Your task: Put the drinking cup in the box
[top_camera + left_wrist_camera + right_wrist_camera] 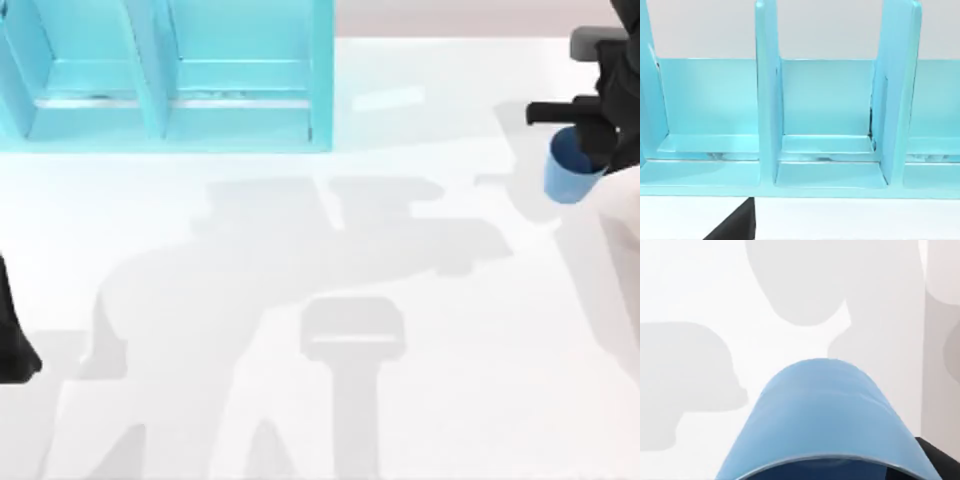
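The drinking cup (568, 178) is a small plain blue cup, tilted, at the far right of the table. My right gripper (588, 148) is shut on it from above. In the right wrist view the drinking cup (820, 415) sits very close, with its rim nearest the camera and its narrower base pointing away over the white table. The box (321, 70) is a cyan container with upright dividers at the back left. In the left wrist view the box (767, 100) faces the camera with its compartments open. My left arm (10, 335) is parked at the table's left edge.
The white table (330, 420) stretches between the box and the cup, crossed by grey shadows of the arms. The box's compartments hold nothing. A dark part of the left arm (735, 225) shows in the left wrist view.
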Available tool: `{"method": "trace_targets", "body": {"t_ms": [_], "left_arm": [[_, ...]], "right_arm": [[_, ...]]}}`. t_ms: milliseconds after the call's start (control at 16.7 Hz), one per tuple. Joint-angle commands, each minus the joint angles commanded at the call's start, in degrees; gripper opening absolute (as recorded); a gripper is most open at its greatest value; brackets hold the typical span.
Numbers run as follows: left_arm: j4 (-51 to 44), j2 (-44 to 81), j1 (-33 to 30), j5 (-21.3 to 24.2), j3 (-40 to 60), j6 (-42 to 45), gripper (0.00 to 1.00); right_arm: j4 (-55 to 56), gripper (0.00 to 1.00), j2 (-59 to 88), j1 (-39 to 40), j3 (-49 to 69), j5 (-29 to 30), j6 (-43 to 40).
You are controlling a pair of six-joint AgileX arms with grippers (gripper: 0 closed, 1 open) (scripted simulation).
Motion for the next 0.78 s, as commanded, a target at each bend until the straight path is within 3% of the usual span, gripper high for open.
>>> {"method": "trace_targets", "body": {"t_ms": [240,420,600,780], "left_arm": [[0.0,0.0,0.0,0.0,0.0,0.0,1.0],[0.0,0.0,0.0,0.0,0.0,0.0,1.0],[0.0,0.0,0.0,0.0,0.0,0.0,1.0],[0.0,0.0,0.0,0.0,0.0,0.0,1.0]], "right_arm": [[-8.4,0.0,-3.0,-21.5,2.8,0.0,-22.4],[-14.5,0.0,-4.7,-32.8,3.9,-1.4,-34.8],[-18.5,0.0,-6.3,-38.9,3.9,-3.1,-41.7],[-19.6,0.0,-6.9,-40.2,3.9,-3.6,-43.3]]}}
